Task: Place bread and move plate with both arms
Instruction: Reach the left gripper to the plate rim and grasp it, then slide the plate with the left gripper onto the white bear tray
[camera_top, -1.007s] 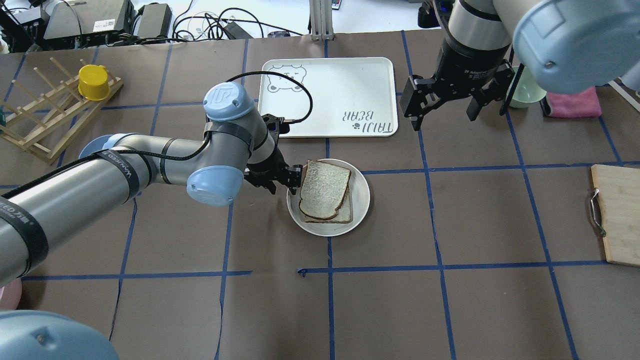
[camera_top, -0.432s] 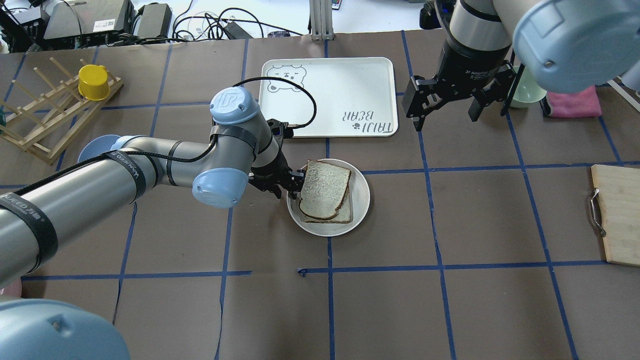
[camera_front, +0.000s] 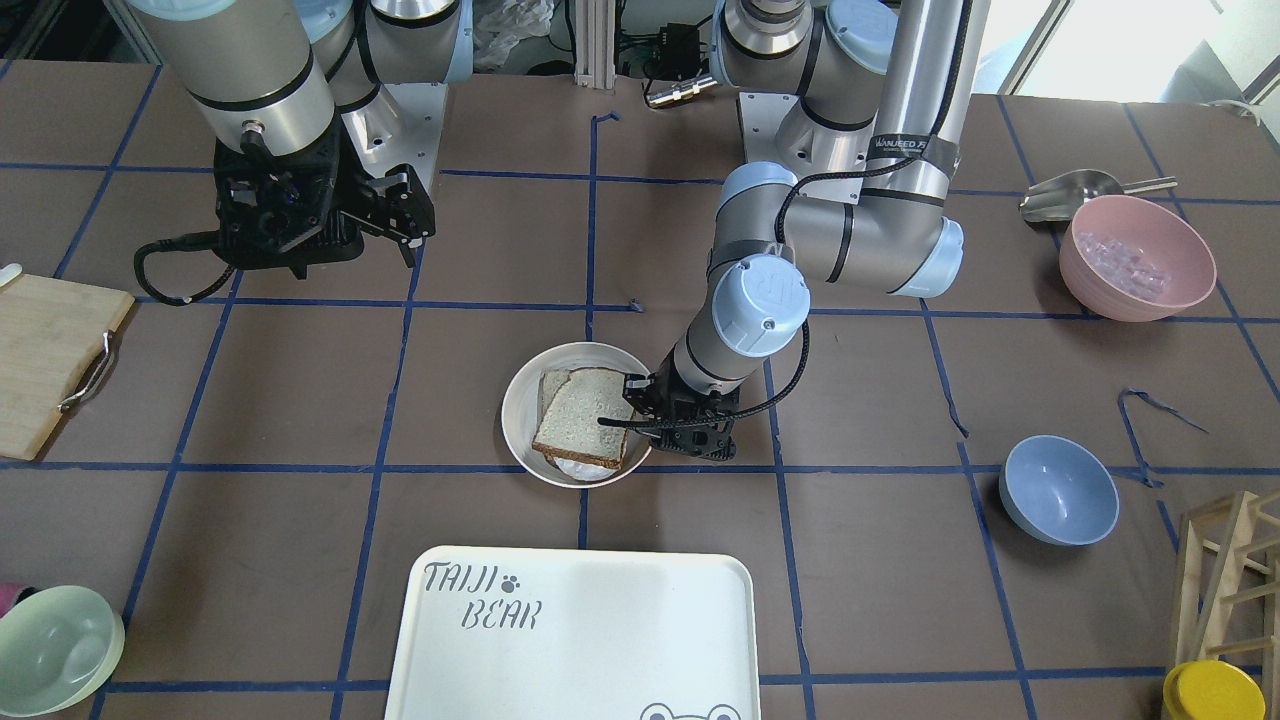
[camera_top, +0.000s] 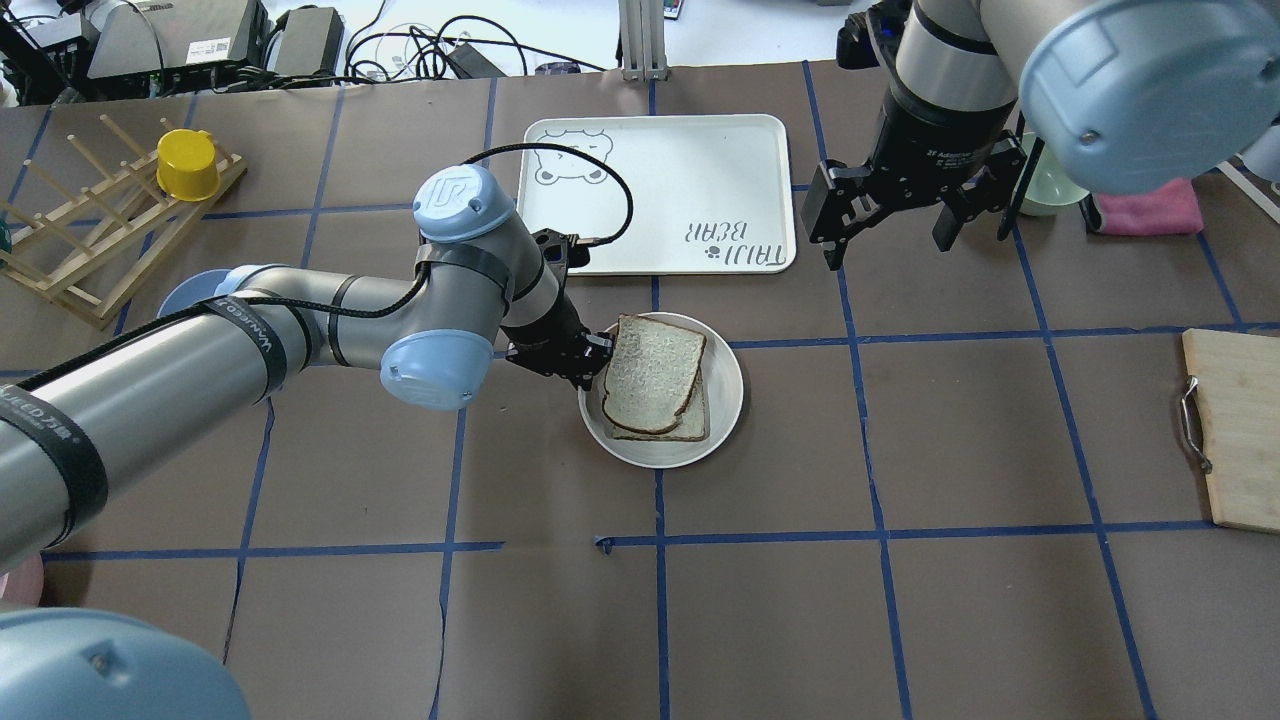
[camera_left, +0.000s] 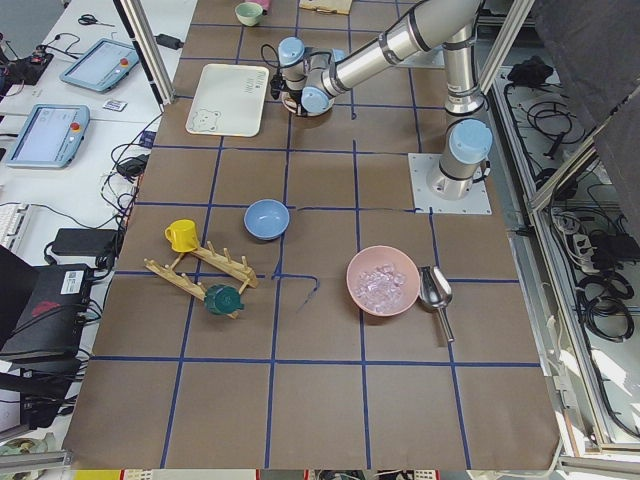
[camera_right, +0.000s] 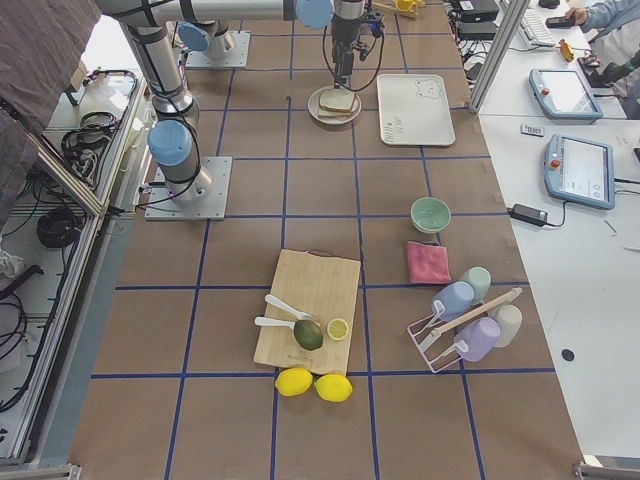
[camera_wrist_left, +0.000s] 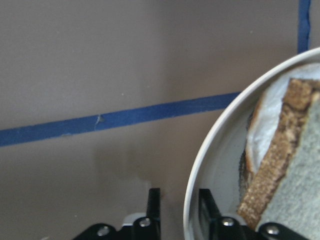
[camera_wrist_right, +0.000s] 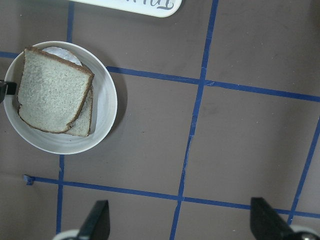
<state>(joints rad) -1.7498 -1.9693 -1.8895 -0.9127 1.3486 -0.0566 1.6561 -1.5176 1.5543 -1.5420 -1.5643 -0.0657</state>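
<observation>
Now your left gripper (camera_top: 590, 362) has its jaws straddling the plate (camera_top: 722, 425) rim, seemingly clamped, ready to drag it; bread (camera_top: 652, 373) already sits stacked inside. Right gripper (camera_top: 885, 222) hovers near the tray (camera_top: 700, 170), jaws apart.

Brown table covering (camera_top: 900, 620) gridded with blue tape (camera_top: 880, 535), white side desks (camera_left: 95, 110), bright daylight.

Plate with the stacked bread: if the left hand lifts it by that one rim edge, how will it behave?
The plate looks rigid, so it probably won't flex. The left hand straddles only the rim's near edge, so the far side would likely sag and tilt. The bread lies askew on a lower slice, loose, so it could slide if the plate tips.
</observation>
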